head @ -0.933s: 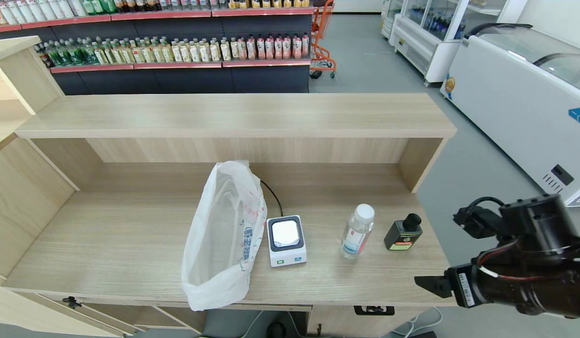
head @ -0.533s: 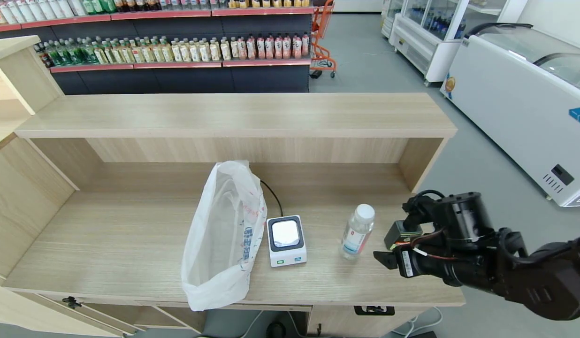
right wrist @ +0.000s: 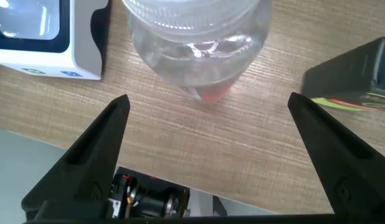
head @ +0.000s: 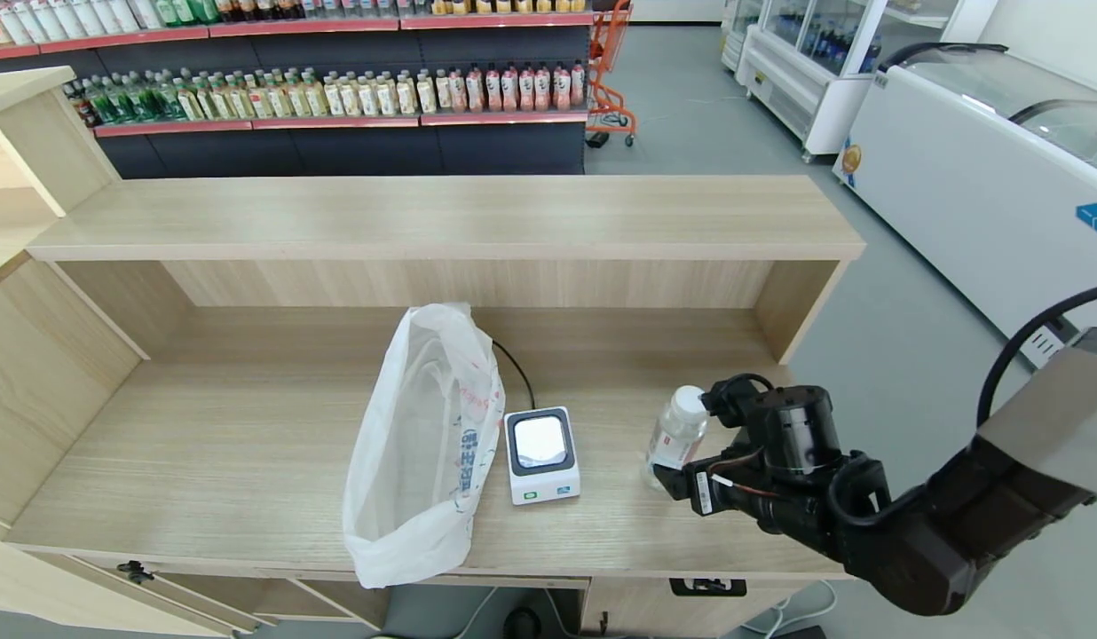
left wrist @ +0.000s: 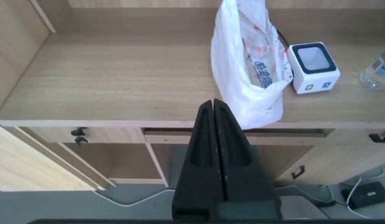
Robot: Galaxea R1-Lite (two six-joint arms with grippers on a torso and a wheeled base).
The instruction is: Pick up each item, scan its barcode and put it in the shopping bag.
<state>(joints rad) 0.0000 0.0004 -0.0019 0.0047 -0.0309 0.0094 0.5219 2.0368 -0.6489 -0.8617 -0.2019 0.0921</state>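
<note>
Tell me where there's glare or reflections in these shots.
Head view: the scanner has a glass top that reflects bright white light. Right wrist view: small highlights glint on the water bottle. Left wrist view: the shopping bag shows no strong glare.

shopping bag [head: 424,444]: blue and red print down its side, too creased for me to read
bottle [head: 675,437]: white label with red and blue marks, too small for me to make out
scanner [head: 541,454]: one green and one blue mark on its front, no words I can read
black box [right wrist: 354,68]: green and red label strip, lettering blurred
freezer [head: 948,169]: blue sign on its side, unreadable to me
</note>
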